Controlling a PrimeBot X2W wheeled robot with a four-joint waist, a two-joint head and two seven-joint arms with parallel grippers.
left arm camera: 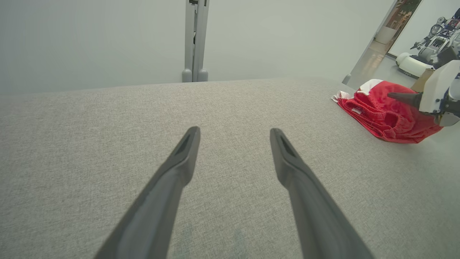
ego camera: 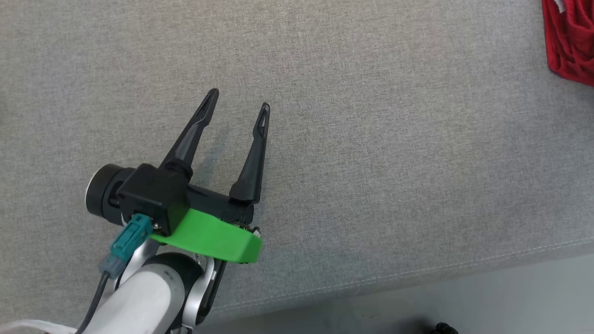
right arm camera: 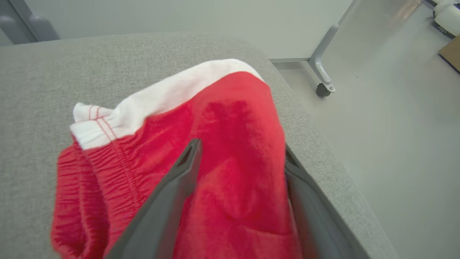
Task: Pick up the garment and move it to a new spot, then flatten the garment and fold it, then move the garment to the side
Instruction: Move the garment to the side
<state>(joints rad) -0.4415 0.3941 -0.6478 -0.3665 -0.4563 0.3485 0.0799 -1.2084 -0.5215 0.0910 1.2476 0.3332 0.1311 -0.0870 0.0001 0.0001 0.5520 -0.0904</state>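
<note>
The garment [ego camera: 571, 41] is a crumpled red piece with a white band, lying at the far right edge of the grey padded table [ego camera: 371, 139]. In the left wrist view the garment [left arm camera: 384, 115] lies off to the right, with a dark finger [left arm camera: 400, 96] of my right gripper over it. My right gripper [right arm camera: 241, 145] is open, its fingers straddling a raised fold of the garment [right arm camera: 230, 118]; the cloth hides the right fingertip. My left gripper [ego camera: 239, 100] stands open over bare table, far left of the garment, nothing between its fingers [left arm camera: 187, 151].
The table's front edge [ego camera: 417, 273] runs along the bottom, with pale floor below. Its right edge [right arm camera: 323, 151] lies just beside the garment. A grey post [left arm camera: 196, 39] stands behind the table, a wheeled frame leg [right arm camera: 323, 75] to the right, another robot [left arm camera: 431, 43] in the doorway.
</note>
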